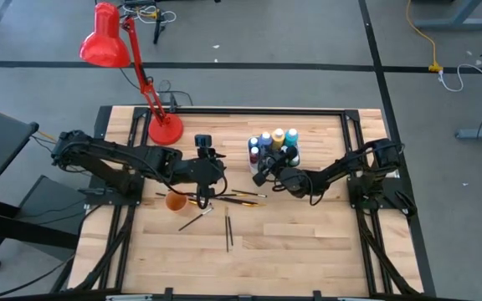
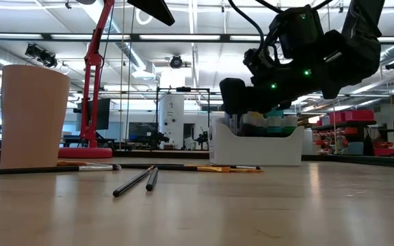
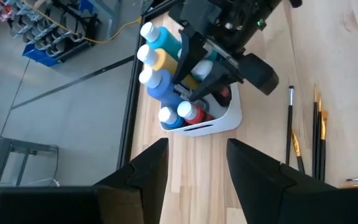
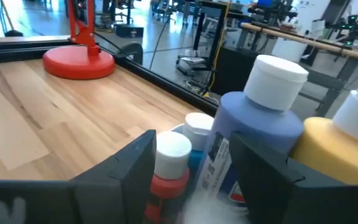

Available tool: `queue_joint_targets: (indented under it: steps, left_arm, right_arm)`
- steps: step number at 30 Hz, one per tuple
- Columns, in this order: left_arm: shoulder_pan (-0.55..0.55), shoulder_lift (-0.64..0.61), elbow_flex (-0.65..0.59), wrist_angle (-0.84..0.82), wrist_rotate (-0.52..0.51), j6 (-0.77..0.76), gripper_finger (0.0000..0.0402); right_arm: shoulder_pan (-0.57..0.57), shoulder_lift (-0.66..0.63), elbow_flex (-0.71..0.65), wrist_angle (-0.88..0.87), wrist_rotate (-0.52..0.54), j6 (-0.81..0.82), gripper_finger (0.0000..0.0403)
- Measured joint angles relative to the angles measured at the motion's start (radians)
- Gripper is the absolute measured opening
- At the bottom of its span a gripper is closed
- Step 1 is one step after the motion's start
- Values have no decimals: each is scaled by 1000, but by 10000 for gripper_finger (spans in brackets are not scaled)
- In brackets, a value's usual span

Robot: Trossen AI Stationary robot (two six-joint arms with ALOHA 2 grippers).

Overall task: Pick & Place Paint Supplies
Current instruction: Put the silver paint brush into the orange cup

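At the centre right of the overhead frame, the right pincer (image 1: pixel 264 170) hung over the white tray (image 3: pixel 227 119) of paint bottles, its jaws about half open short of a small red bottle (image 4: pixel 168 171) with a white cap and gripping nothing, the pads standing clear of the bottle. Crowded into the same tray were a large blue bottle (image 4: pixel 253 134), a yellow bottle (image 4: pixel 339 149) and a teal bottle (image 1: pixel 292 140), all upright and packed shoulder to shoulder. The bottles looked like light, rigid plastic with smooth, probably slippery sides, so the cap or the neck just under it seemed the surest place to take hold, lifting straight up to avoid dragging neighbours along. Near the middle of the overhead frame the left pincer (image 1: pixel 202 194) waited with its fingers moderately parted and empty, hovering by the orange cup (image 1: pixel 175 201). Several thin dark-handled paintbrushes (image 1: pixel 228 231) lay loose on the table (image 1: pixel 308 251) below and beside the cup, some crossing one another, others stretched toward the tray. These appeared very light, stiff and prone to roll; a pinch across the middle of the handle would likely keep one balanced, while the bristled tips looked too delicate to squeeze. A red desk lamp (image 1: pixel 107 38) stood at the upper left of the table, well apart from the work.
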Motion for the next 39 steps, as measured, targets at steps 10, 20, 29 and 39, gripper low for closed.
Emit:
queue_joint_targets:
  steps: [10, 20, 29, 39]
  left_arm:
    - [0, 0, 0, -2, -1, -16, 171]
    - [0, -24, 0, -18, -94, -100, 171]
    - [-17, -159, -89, -12, -60, -169, 171]
    - [-81, -365, -447, 265, -44, -273, 171]
  right_arm:
    - [7, -2, 0, 27, 7, -13, 175]
    - [148, -172, 2, 125, -6, -288, 129]
    - [328, -394, 2, 27, 2, -352, 121]
    - [386, -426, 1, -112, -211, -202, 163]
